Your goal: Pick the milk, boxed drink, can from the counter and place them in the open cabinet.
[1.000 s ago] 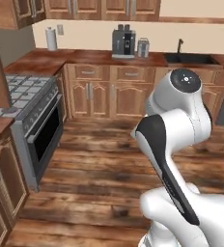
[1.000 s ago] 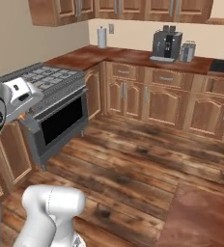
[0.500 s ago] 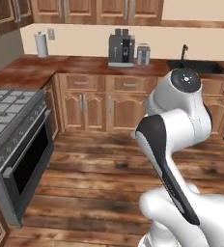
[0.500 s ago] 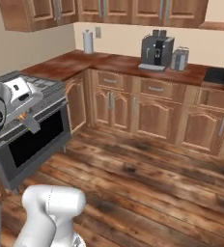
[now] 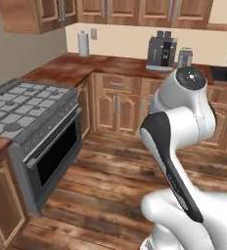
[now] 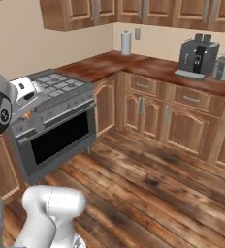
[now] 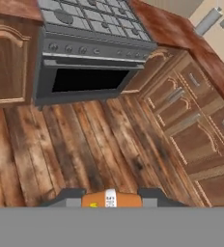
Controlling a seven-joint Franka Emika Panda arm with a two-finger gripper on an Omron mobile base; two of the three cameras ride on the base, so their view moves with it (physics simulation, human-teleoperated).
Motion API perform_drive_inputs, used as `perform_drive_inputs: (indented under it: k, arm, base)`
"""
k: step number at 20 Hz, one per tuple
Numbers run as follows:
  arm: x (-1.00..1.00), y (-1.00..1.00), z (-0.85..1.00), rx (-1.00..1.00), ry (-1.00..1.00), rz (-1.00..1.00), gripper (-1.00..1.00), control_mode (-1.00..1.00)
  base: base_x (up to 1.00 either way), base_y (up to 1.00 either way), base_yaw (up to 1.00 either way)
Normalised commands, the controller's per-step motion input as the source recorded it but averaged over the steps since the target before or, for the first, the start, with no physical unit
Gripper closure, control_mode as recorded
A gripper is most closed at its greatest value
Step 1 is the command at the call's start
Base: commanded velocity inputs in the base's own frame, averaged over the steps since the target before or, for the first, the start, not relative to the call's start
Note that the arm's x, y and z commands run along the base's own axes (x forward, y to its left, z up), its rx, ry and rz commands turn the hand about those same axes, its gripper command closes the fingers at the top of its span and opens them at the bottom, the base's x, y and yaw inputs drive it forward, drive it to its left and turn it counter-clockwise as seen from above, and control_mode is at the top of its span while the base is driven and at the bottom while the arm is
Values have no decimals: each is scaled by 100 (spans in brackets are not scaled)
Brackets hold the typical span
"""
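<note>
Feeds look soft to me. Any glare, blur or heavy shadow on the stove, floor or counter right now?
Left base view: flat, even light, no glare, grey gas stove slightly soft-edged. Right base view: same light, many dark patches on the wooden plank floor. Hand view: small yellow-orange box between the jaws reads clearly, far reddish-brown counter is blurrier.

Kitchen corner, left base view. The stove stands at 9 o'clock, set into the counter, which runs back from it and turns right along the rear wall. On the counter: paper towel roll at 11 o'clock, coffee machine at 1 o'clock, with the sink to its right. Wall cabinets hang above.
</note>
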Motion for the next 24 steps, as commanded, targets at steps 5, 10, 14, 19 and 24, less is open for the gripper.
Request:
perform_drive_inputs:
  k: [5,10,14,19,24]
  arm:
    - [0,0,0,0,0,0,100,100]
    - [0,0,0,0,0,0,100,100]
    - [0,0,0,0,0,0,100,100]
    - [0,0,0,0,0,0,100,100]
    - [0,0,0,0,0,0,100,100]
  base:
    - [0,-27,69]
    - [0,-23,70]
    - [0,-24,66]
    - [0,-31,65]
    - [0,-20,54]
